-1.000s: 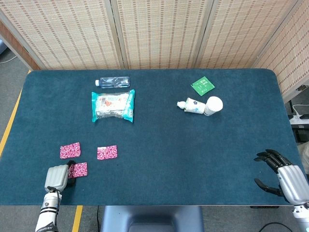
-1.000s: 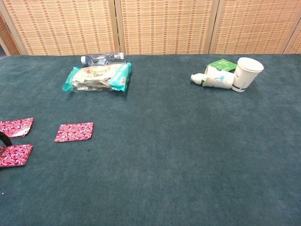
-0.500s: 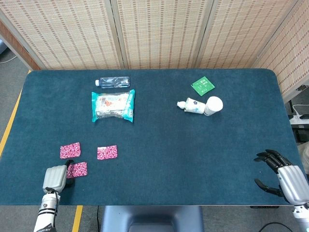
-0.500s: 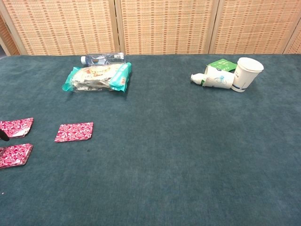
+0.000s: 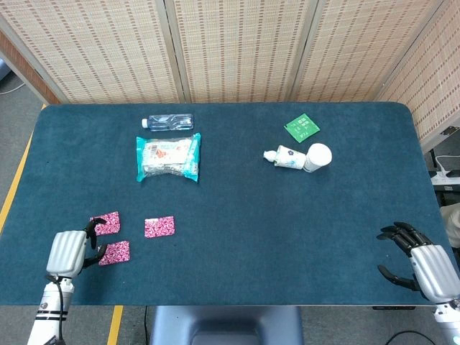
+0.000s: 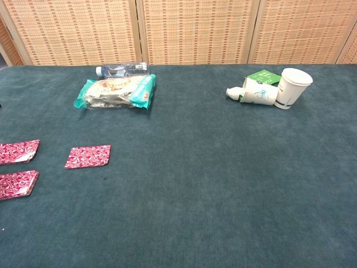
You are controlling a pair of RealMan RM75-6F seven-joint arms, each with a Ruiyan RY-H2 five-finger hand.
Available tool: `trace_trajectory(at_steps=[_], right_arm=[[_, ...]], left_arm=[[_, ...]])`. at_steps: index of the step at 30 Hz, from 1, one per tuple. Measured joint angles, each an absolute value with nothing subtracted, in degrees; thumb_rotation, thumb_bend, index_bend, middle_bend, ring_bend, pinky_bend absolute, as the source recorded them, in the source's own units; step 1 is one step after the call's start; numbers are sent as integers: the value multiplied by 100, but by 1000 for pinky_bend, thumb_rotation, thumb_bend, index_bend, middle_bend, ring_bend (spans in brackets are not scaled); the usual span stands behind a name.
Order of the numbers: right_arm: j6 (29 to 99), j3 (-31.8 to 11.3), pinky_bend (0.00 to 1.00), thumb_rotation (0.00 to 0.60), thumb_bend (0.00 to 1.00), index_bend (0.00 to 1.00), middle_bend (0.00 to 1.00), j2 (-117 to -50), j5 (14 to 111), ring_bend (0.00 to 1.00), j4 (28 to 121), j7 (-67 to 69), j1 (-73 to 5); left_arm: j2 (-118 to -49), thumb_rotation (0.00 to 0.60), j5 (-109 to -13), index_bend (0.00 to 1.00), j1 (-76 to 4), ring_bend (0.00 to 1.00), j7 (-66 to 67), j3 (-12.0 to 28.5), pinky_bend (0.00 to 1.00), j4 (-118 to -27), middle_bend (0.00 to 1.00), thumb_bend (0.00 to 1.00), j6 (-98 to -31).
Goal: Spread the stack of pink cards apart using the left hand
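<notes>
Three pink cards lie apart on the dark green table: one (image 5: 159, 227) (image 6: 88, 157) to the right, one (image 5: 108, 223) (image 6: 18, 151) to the far left, one (image 5: 116, 252) (image 6: 18, 184) nearest the front edge. In the head view my left hand (image 5: 67, 251) hovers just left of the two left cards with its dark fingers spread and nothing in it. My right hand (image 5: 415, 256) sits at the table's front right corner, fingers apart and empty. Neither hand shows in the chest view.
A water bottle (image 5: 168, 121) and a teal snack packet (image 5: 168, 157) lie at the back left. A green card (image 5: 302, 127), a tipped paper cup (image 5: 290, 157) and an upright cup (image 5: 318, 156) stand at the back right.
My left hand has drawn back to the left, off the front card, and its fingers have opened. The cards and the right hand have stayed put.
</notes>
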State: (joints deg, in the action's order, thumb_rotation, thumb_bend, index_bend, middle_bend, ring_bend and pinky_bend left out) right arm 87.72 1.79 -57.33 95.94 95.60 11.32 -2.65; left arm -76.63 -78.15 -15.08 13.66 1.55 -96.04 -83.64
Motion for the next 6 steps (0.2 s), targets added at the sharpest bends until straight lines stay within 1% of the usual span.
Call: trace_trajectory(at_steps=[2,6], right_arm=[[8751,179,320,600,126,350,254,-5749,9580,156,9574,1070,-270],[8749,169,320,600,126,350,254,-5781,9549,156,9570,1007,-265]], left_arm=[[-7568,600,-8097,284,-1462,393,1039,120,444,-9389,367,317,-8461],[-7512,600,-8346,278,-1337,372,663,37,419,-8951,363,319,-8565]])
